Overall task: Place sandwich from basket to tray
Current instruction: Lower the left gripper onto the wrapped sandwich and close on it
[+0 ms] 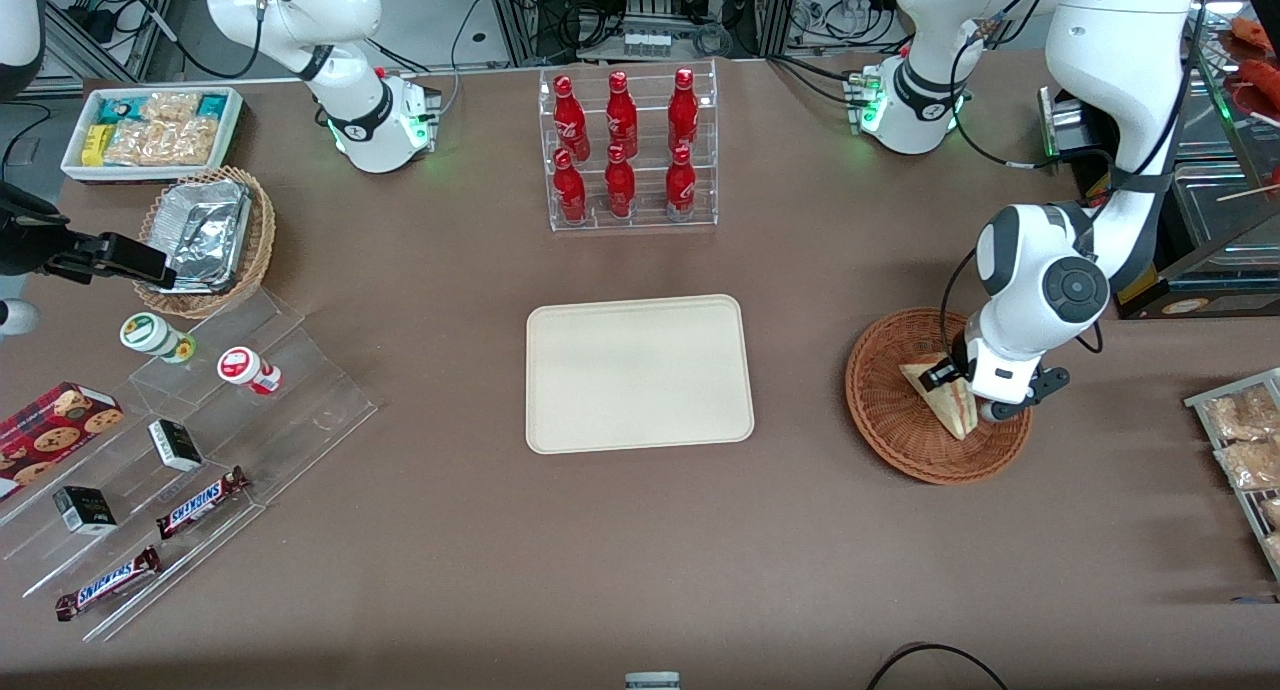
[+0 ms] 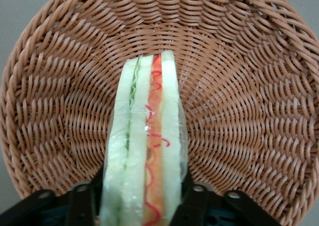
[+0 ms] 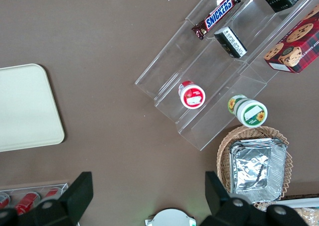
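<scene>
We have our gripper [image 1: 985, 402] clamped on the wrapped sandwich [image 1: 945, 400], low in the wicker basket [image 1: 890, 410] at right of frame; lifting and carrying to the empty cream tray [image 1: 560, 420] at centre remain.

The left arm folds down from its base at the surface's back edge, wrist pointing straight down over the basket. Its gripper [image 1: 975, 402] sits low, fingers [image 2: 82, 206] closed against the sandwich [image 2: 147, 156].
</scene>
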